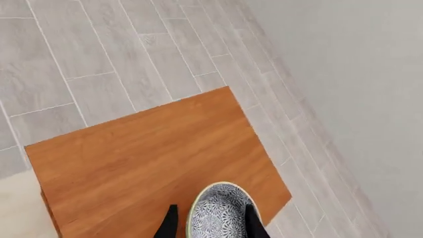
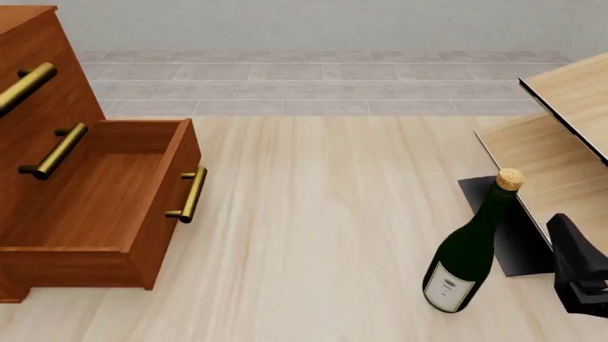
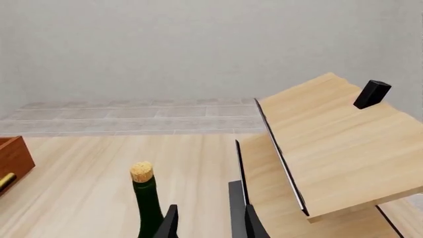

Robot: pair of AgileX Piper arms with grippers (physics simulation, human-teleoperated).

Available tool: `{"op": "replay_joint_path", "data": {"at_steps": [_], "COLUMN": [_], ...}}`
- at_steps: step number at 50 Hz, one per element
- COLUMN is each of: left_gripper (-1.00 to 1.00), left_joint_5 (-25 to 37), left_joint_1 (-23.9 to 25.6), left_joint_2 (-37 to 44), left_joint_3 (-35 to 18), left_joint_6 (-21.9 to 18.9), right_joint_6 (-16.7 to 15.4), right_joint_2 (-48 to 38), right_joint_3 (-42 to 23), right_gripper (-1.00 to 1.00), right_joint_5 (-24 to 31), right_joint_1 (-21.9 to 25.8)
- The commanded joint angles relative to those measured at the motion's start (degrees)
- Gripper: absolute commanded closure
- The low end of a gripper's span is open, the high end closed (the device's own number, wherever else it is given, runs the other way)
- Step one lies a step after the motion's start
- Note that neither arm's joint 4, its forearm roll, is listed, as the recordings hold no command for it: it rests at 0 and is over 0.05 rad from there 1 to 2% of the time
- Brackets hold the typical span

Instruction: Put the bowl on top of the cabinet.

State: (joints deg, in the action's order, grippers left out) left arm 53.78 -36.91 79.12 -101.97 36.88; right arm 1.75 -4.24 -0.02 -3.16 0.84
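In the left wrist view the left gripper (image 1: 211, 225) has its two dark fingers (image 1: 168, 225) on either side of the bowl (image 1: 220, 212), wide open, not clasping it; the bowl is round, pale-rimmed, and covered in a dense blue-black floral pattern on white. It sits over the cabinet top (image 1: 145, 163), a smooth reddish-brown wood slab with a fine grain, near one corner of it; whether it touches the wood cannot be told. Beyond the slab lie a grey tiled floor (image 1: 119, 54) and a plain pale wall (image 1: 357, 74). In the front view the cabinet (image 2: 57, 164) stands at the left of the light-wood table (image 2: 314, 235), its lower drawer (image 2: 105, 206) pulled open, with brass bar handles (image 2: 193, 194); its top is mostly out of frame, so neither bowl nor left gripper shows there. A dark green bottle (image 2: 470, 249) with a cork and a white label, its writing too small to read, stands to the right, beside a pale shelf unit (image 2: 560, 142). The right arm (image 2: 579, 274) shows dark at the right edge. In the right wrist view the right gripper (image 3: 208, 223) has its fingers apart and holds nothing, with the bottle just beside one finger and the shelf unit's flat boards ahead, a small black block (image 3: 372, 94) resting on the upper one.
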Motion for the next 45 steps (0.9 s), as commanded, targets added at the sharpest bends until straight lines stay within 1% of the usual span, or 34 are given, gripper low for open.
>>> {"op": "replay_joint_path", "data": {"at_steps": [1,3,4,6,7,9,10,12,13,15,16,18,21,27,30,32,33,34,36,37,39,43,44,45], "left_gripper": [-1.00,-1.00,-1.00,-1.00,-1.00,-1.00,-1.00,-1.00,-1.00,-1.00,-1.00,-1.00,-1.00,-1.00,-1.00,-1.00,-1.00,-1.00,-1.00,-1.00,-1.00,-1.00,-1.00,-1.00], "left_joint_5": [-9.70,-12.21,-15.39,-16.69,-19.33,-20.29,-22.19,-23.04,-24.43,-25.64,-26.14,-26.73,-28.11,-29.64,-30.24,-31.74,-31.75,-32.34,-33.50,-33.86,-35.37,-37.89,-37.90,-38.72], "left_joint_1": [-0.39,-0.14,0.52,1.14,1.91,2.22,3.79,4.48,6.29,6.20,6.95,7.15,7.17,7.23,7.71,8.15,8.15,7.61,8.20,8.06,8.73,10.40,10.40,11.24], "left_joint_2": [-4.78,-6.48,-8.89,-9.94,-12.42,-13.40,-15.10,-15.85,-16.97,-18.76,-19.58,-20.49,-22.82,-25.86,-26.68,-29.20,-29.21,-30.50,-32.13,-32.81,-34.77,-38.10,-38.11,-39.43], "left_joint_3": [7.20,9.90,13.03,14.29,17.04,18.25,20.73,21.77,22.84,24.67,25.38,26.91,29.54,32.23,33.39,35.36,35.38,36.48,38.02,38.79,40.50,44.28,44.30,46.00], "left_joint_6": [-5.33,-6.22,-7.32,-7.87,-9.54,-10.09,-11.40,-11.67,-12.85,-13.21,-14.52,-14.21,-15.70,-16.98,-16.98,-18.28,-18.28,-18.39,-19.41,-19.22,-20.69,-22.34,-22.34,-23.54], "right_joint_6": [0.05,0.03,0.06,0.06,0.01,0.00,-0.07,-0.10,-0.12,-0.10,-0.11,-0.15,-0.21,-0.27,-0.24,-0.18,-0.18,-0.14,-0.09,-0.09,0.01,0.11,0.11,0.21], "right_joint_2": [-0.07,-0.21,-0.19,-0.15,-0.19,-0.29,-0.31,-0.16,-0.18,-0.22,-0.10,-0.25,-0.26,-0.12,-0.48,-0.50,-0.49,-0.31,-0.37,-0.49,-0.64,-0.66,-0.66,-0.52], "right_joint_3": [0.00,-0.01,0.01,0.01,0.00,0.00,0.00,0.01,0.01,0.00,0.01,0.00,-0.01,0.00,-0.01,-0.01,-0.01,0.00,0.00,0.00,0.00,0.00,0.00,0.00], "right_gripper": [-1.00,-1.00,-1.00,-1.00,-1.00,-1.00,-1.00,-1.00,-1.00,-1.00,-1.00,-1.00,-1.00,-1.00,-1.00,-1.00,-1.00,-1.00,-1.00,-1.00,-1.00,-1.00,-1.00,-1.00], "right_joint_5": [-0.08,-0.22,-0.20,-0.16,-0.19,-0.26,-0.27,-0.12,-0.14,-0.15,-0.04,-0.20,-0.18,0.02,-0.29,-0.31,-0.31,-0.13,-0.18,-0.28,-0.43,-0.50,-0.50,-0.37], "right_joint_1": [-0.08,-0.06,-0.07,-0.07,-0.02,-0.02,0.02,0.03,0.03,0.03,0.03,0.05,0.14,0.24,0.28,0.32,0.32,0.31,0.31,0.34,0.34,0.27,0.27,0.24]}}
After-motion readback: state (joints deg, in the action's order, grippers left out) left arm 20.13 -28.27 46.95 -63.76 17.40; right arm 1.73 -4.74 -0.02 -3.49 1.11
